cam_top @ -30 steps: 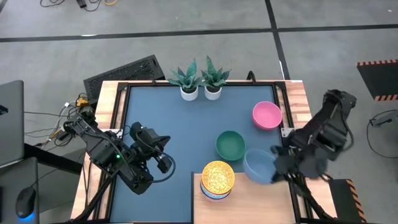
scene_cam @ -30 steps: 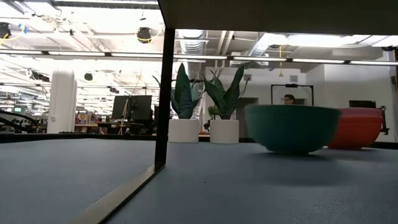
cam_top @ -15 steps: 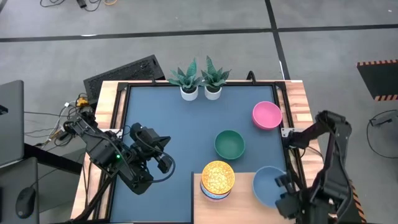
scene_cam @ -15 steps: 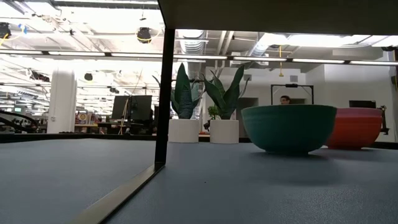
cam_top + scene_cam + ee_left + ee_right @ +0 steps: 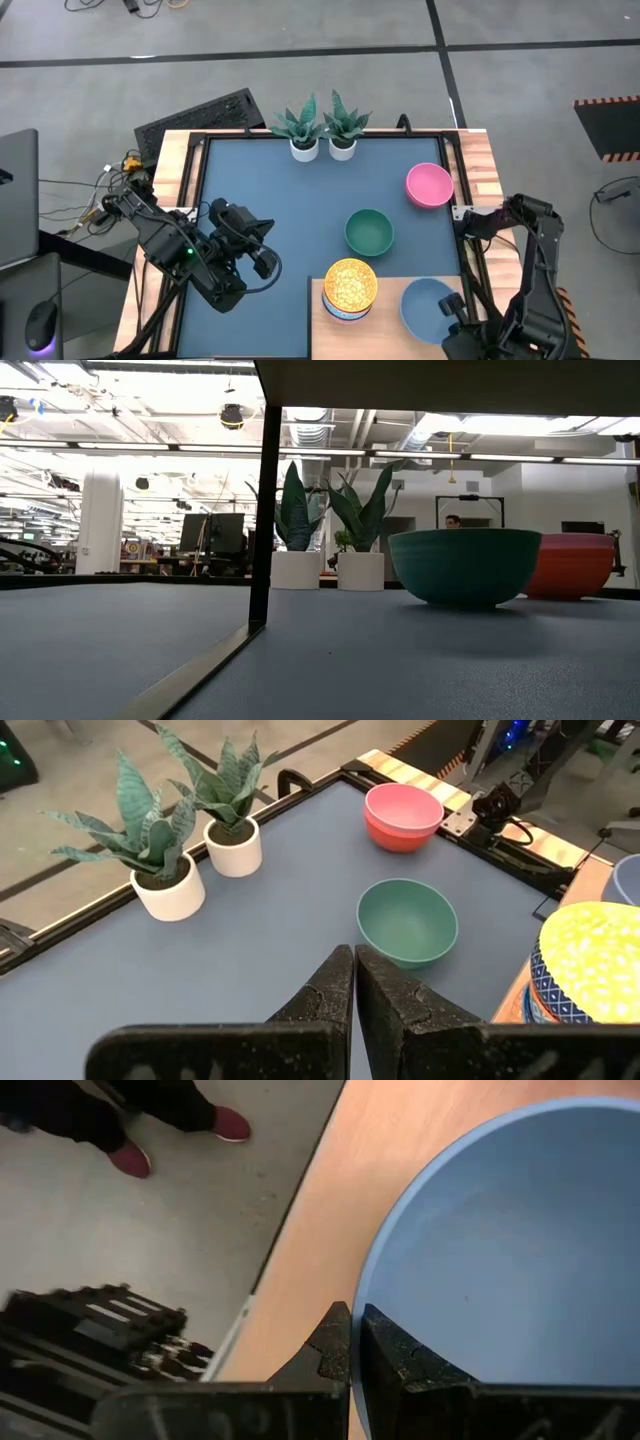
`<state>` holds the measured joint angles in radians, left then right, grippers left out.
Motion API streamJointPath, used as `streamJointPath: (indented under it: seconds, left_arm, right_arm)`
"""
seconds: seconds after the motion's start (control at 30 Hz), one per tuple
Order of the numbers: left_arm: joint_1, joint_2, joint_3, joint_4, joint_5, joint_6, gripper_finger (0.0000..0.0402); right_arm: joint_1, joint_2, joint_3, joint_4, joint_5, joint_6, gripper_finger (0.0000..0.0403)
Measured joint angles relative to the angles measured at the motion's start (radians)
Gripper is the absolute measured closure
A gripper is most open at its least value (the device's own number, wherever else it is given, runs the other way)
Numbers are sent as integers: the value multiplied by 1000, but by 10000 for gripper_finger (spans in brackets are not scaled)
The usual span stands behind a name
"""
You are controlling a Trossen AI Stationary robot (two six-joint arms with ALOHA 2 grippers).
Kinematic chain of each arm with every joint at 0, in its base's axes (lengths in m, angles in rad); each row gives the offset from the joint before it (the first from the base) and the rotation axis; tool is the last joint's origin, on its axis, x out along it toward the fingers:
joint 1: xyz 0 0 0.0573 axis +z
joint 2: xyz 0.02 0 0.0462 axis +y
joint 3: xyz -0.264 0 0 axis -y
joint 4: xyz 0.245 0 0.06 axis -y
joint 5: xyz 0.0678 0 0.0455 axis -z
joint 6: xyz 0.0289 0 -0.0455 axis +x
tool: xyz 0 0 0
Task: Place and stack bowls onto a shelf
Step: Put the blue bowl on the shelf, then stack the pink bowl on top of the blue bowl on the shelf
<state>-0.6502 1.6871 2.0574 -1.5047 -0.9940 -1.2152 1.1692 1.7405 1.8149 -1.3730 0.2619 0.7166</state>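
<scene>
A grey-blue bowl [image 5: 428,306] is over the right part of the pale wood shelf [image 5: 388,322], at the table's near edge. My right gripper [image 5: 450,318] is shut on its rim. A stack of small patterned bowls with a yellow one on top [image 5: 349,288] stands on the shelf's left part. A green bowl [image 5: 369,232] stands on the blue tabletop, and a pink bowl [image 5: 429,185] stands at the far right. My left gripper [image 5: 266,262] is shut and empty over the table's left part. My right gripper holds the grey-blue bowl by its rim [image 5: 360,1295], on the side toward the table's right near corner. One finger [image 5: 400,1365] is inside the bowl and one [image 5: 320,1360] outside. The bowl is upright over the shelf [image 5: 330,1220]. Whether it rests there I cannot tell.
Two white plant pots [image 5: 322,148] stand at the table's far edge. In the left wrist view the pink bowl [image 5: 402,808] sits in a red one [image 5: 400,837]. A person's red shoes [image 5: 228,1122] show on the floor beyond the shelf's edge. A person [image 5: 455,520] shows in the room behind.
My right gripper has carried the grey-blue bowl from the tabletop to the right of the green bowl toward the table's near edge. The bowl is now over the shelf, to the right of the yellow stack, and still upright.
</scene>
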Motion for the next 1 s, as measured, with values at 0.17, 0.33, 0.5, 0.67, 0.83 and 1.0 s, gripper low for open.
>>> streamJointPath:
  seconds: [0.17,0.33,0.5,0.67,0.83,1.0]
  left_arm:
    - [0,0,0,0,19,-1,401]
    - [0,0,0,0,21,-2,401]
    - [-1,0,0,4,20,-3,396]
    - [-1,0,0,4,20,-5,371]
    - [-1,0,0,4,20,-2,337]
    - [-1,0,0,3,20,-3,316]
  right_arm:
    - [-11,0,0,23,1,-33,349]
    - [-14,0,0,43,5,-29,329]
    - [-14,0,0,53,6,-6,309]
    - [-25,-3,14,87,5,13,268]
    - [-52,-44,134,53,47,12,235]
    - [-74,-143,244,-188,307,154,233]
